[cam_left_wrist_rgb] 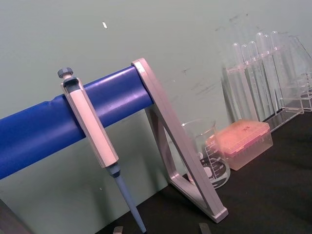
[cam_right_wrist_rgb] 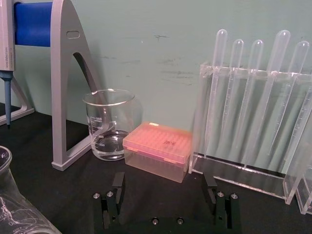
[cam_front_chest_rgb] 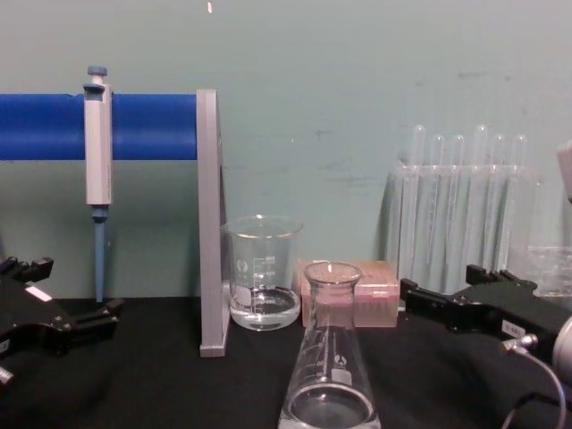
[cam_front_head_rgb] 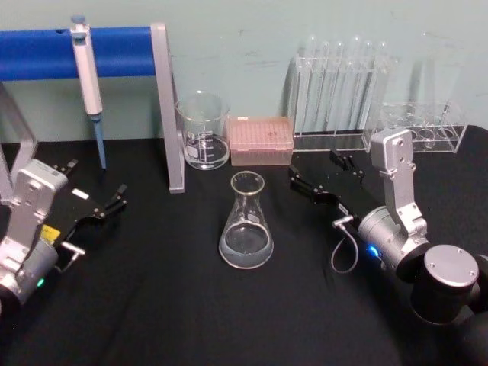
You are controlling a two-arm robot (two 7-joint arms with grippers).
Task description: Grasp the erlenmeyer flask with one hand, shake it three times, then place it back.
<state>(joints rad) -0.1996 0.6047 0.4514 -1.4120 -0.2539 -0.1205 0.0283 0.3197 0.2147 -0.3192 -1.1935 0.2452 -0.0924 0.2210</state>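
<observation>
One erlenmeyer flask (cam_front_head_rgb: 246, 222), one beaker (cam_front_head_rgb: 203, 130), two open grippers

I'm looking at a clear, glossy glass conical erlenmeyer flask (cam_front_head_rgb: 246, 225) standing on a matt black cloth table cover (cam_front_head_rgb: 168, 305), with a smooth clear glass cylindrical beaker (cam_front_head_rgb: 203, 130) and a pink translucent plastic tip box (cam_front_head_rgb: 261, 140) behind it. My right arm's black matt gripper (cam_front_head_rgb: 326, 180) sits on a brushed silver-grey metal wrist (cam_front_head_rgb: 394, 206). The see-through plastic test tube rack (cam_front_head_rgb: 343, 95) shines faintly, and the blue bar (cam_front_head_rgb: 76, 52) looks smooth in its dull grey metal frame (cam_front_head_rgb: 169, 114).
</observation>
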